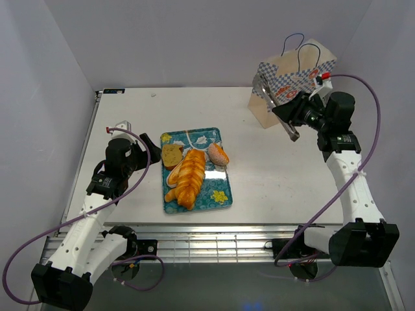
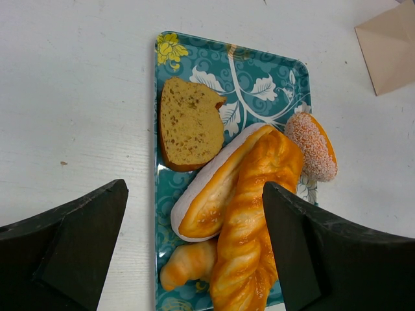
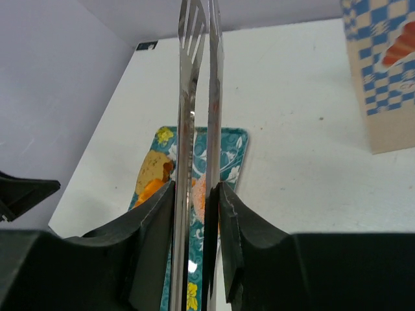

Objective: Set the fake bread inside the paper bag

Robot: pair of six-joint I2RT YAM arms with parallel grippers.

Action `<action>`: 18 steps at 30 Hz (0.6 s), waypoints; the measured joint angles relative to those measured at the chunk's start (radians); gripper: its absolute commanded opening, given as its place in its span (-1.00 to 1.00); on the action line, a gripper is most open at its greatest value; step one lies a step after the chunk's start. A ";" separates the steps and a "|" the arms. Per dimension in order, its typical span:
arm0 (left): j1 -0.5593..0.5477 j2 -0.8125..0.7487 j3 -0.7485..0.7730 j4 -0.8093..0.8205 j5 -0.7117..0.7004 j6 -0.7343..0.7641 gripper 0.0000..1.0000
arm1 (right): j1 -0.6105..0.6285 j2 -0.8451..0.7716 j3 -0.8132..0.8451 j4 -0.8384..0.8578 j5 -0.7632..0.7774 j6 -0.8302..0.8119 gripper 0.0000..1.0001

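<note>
Several fake bread pieces lie on a blue patterned tray (image 1: 219,194): a toast slice (image 2: 188,123), a long braided loaf (image 2: 259,220), an oval bun (image 2: 211,194), a sugared roll (image 2: 312,146) and a small croissant (image 2: 188,262). My left gripper (image 1: 146,146) is open and empty at the tray's left edge; in its wrist view (image 2: 194,246) the jaws straddle the loaf and the bun from above. My right gripper (image 1: 286,115) is shut on metal tongs (image 3: 201,97), raised in front of the paper bag (image 1: 292,81). The tongs hold nothing.
The checked bag stands upright at the table's back right, handles up; it also shows in the right wrist view (image 3: 382,71). White walls close the sides and back. A metal rail runs along the near edge (image 1: 214,243).
</note>
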 measured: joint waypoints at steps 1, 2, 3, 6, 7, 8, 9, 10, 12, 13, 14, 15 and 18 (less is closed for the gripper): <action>0.000 0.001 0.000 0.000 0.000 0.000 0.91 | 0.031 -0.021 -0.034 0.001 0.012 -0.007 -0.24; 0.000 0.002 0.000 0.000 0.000 0.000 0.91 | 0.060 -0.042 -0.068 -0.001 0.021 -0.014 -0.24; 0.000 0.003 0.000 0.000 0.000 0.001 0.91 | 0.092 -0.063 -0.100 -0.004 0.026 -0.022 -0.24; 0.000 0.005 0.000 0.000 0.000 0.003 0.91 | 0.172 -0.134 -0.195 -0.008 0.044 -0.034 -0.21; 0.000 0.006 0.000 0.000 0.000 0.003 0.91 | 0.191 -0.160 -0.228 -0.008 0.048 -0.041 -0.21; 0.000 0.008 0.000 0.000 0.000 0.003 0.91 | 0.208 -0.187 -0.257 -0.008 0.051 -0.051 -0.20; 0.000 0.010 0.000 0.000 0.000 0.003 0.91 | 0.224 -0.209 -0.285 -0.010 0.053 -0.061 -0.18; 0.000 0.011 0.000 0.000 0.000 0.003 0.91 | 0.241 -0.228 -0.307 -0.014 0.055 -0.072 -0.18; -0.001 0.013 0.000 0.000 0.000 0.003 0.91 | 0.276 -0.256 -0.345 -0.018 0.062 -0.098 -0.15; -0.001 0.013 0.000 0.000 0.000 0.003 0.91 | 0.294 -0.269 -0.367 -0.019 0.067 -0.111 -0.13; -0.001 0.014 0.000 0.000 0.000 0.003 0.91 | 0.309 -0.279 -0.389 -0.021 0.070 -0.121 -0.11; -0.001 0.014 0.000 0.000 0.000 0.003 0.91 | 0.325 -0.288 -0.415 -0.020 0.071 -0.131 -0.06; -0.002 0.015 0.000 0.000 0.000 0.004 0.91 | 0.377 -0.296 -0.483 -0.029 0.088 -0.158 -0.03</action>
